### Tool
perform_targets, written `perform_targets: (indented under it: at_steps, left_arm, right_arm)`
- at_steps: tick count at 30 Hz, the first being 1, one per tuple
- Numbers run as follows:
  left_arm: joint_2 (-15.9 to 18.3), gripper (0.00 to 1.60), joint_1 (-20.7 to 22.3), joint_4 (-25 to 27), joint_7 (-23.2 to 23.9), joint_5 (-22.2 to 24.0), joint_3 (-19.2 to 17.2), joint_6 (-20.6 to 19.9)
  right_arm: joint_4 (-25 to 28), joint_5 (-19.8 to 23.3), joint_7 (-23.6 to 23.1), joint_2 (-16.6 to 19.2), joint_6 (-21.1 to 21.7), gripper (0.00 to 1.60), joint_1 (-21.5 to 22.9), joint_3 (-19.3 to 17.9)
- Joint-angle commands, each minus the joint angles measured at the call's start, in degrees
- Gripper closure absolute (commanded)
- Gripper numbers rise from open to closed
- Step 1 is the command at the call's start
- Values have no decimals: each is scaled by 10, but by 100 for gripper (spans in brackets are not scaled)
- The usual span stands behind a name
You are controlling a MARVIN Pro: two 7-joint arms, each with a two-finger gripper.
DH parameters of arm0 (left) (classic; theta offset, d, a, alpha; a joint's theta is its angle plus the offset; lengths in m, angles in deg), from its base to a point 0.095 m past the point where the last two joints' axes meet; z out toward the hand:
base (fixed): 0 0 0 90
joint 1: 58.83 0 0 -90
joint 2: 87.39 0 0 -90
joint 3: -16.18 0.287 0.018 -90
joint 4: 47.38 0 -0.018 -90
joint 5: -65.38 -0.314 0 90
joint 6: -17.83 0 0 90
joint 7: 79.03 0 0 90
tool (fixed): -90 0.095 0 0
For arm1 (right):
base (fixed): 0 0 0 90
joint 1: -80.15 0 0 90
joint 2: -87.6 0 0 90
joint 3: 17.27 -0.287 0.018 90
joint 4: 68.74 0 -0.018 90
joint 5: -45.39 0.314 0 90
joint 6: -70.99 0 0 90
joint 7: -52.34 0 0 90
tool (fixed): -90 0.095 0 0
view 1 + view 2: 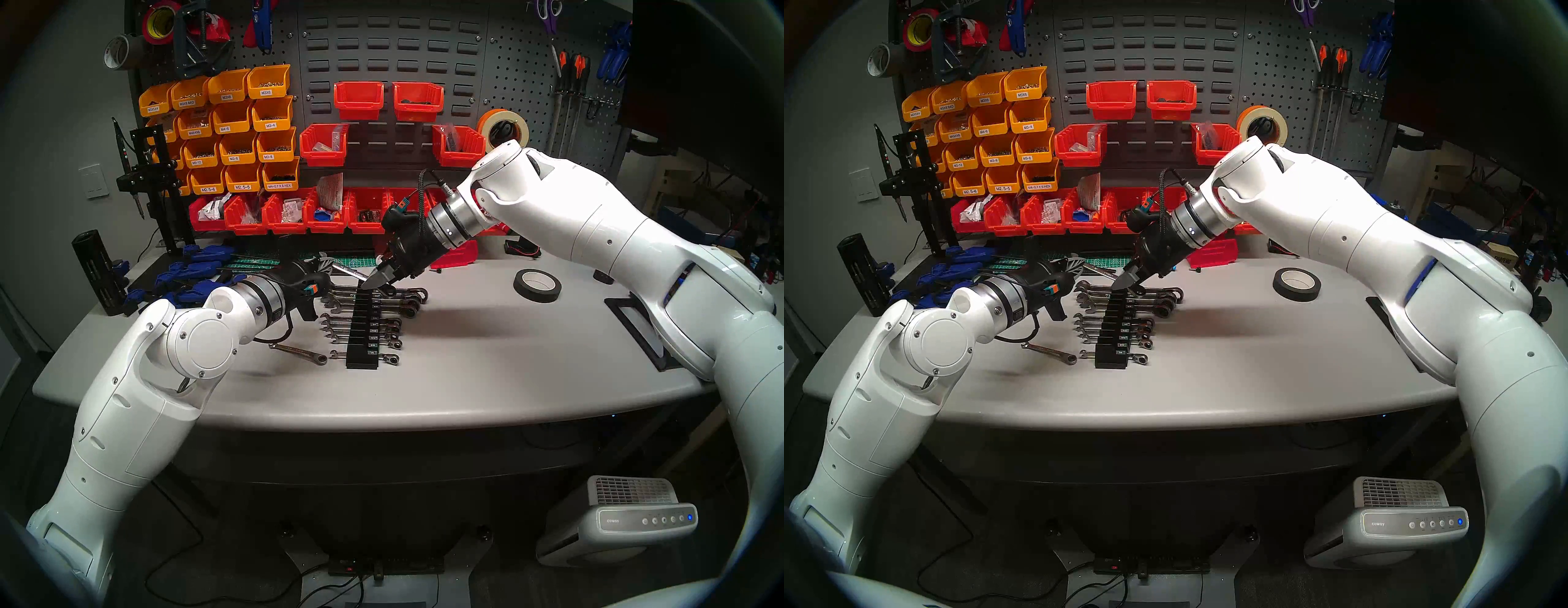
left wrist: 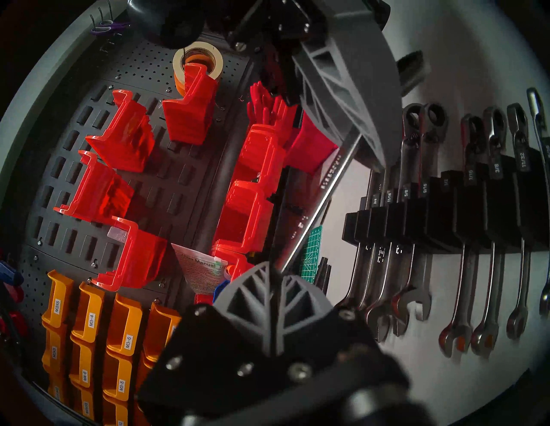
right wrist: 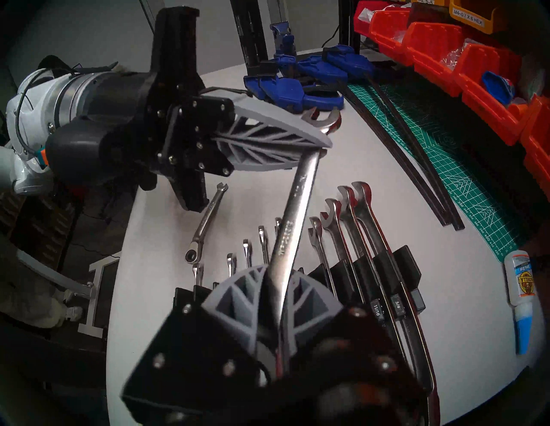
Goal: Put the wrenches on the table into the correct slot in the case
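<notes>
Right wrist: short wrench (image 3: pixel 205 223) beside case (image 3: pixel 395 267), left gripper (image 3: pixel 323 142) above.

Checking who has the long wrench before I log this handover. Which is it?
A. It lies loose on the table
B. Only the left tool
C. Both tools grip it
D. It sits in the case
C: the right tool clamps the long wrench's shank, while the left tool pinches it near its open jaw.

Dim room, light from overhead onto the table (image 1: pixel 488 339), soft arm shadows there, heavy fisheye bend and dark rim in all views, wrist views darker with red bins (image 2: pixel 119 142) oversaturated, near gripper bodies blurred, glare streaks on the long wrench (image 3: pixel 297 208).
</notes>
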Motion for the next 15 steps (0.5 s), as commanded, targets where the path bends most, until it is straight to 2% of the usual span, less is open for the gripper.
perform_targets:
  at_steps: [1,8,15]
  left_arm:
    - [-1,160,28,20,3,0,-8,-4]
    - [1,160,37,19,23,-7,-3,-30]
    - [-16,160,49,14,38,1,-6,-66]
  right_arm:
    - [0,-8,0,-4,-27,107,22,-13]
    - [0,-34,7,-8,-44,112,28,-9]
    - [26,-63,21,3,-73,110,32,-7]
